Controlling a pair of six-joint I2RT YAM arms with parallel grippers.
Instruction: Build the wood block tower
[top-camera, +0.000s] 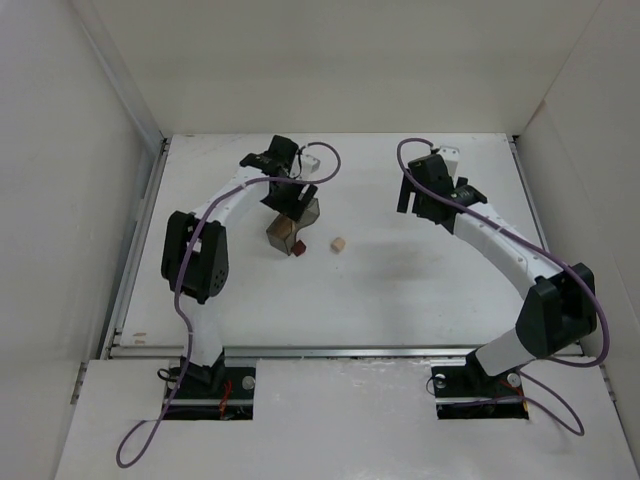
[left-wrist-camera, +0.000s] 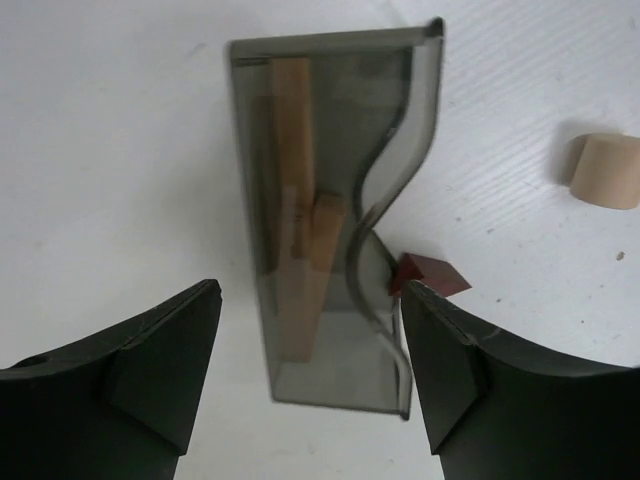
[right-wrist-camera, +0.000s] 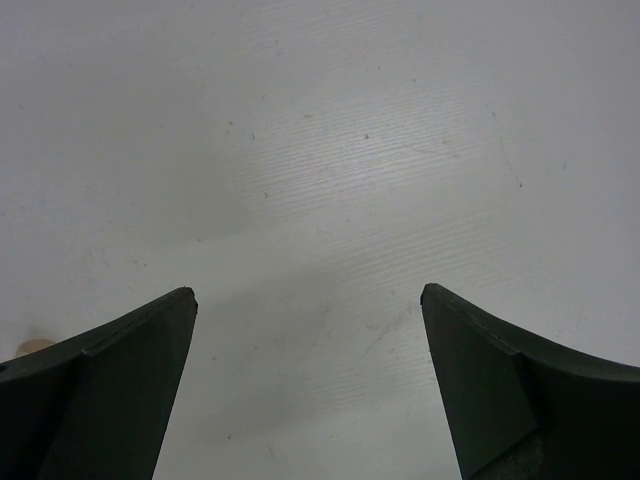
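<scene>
A translucent grey tray (left-wrist-camera: 385, 130) lies on the table with pale wood pieces (left-wrist-camera: 293, 150) inside it. It also shows in the top view (top-camera: 283, 233). A dark red-brown cube (left-wrist-camera: 430, 272) lies against the tray's wavy side and shows in the top view (top-camera: 298, 248). A short pale wood block (left-wrist-camera: 605, 170) lies alone to the right, also in the top view (top-camera: 338, 244). My left gripper (left-wrist-camera: 310, 300) is open, its jaws either side of the tray's near end, holding nothing; in the top view (top-camera: 292, 205) it is above the tray. My right gripper (right-wrist-camera: 308, 295) is open and empty over bare table, off to the right (top-camera: 420, 205).
White walls enclose the table on three sides (top-camera: 130, 200). A metal rail (top-camera: 300, 350) runs along the table's near edge. Purple cables loop off both arms.
</scene>
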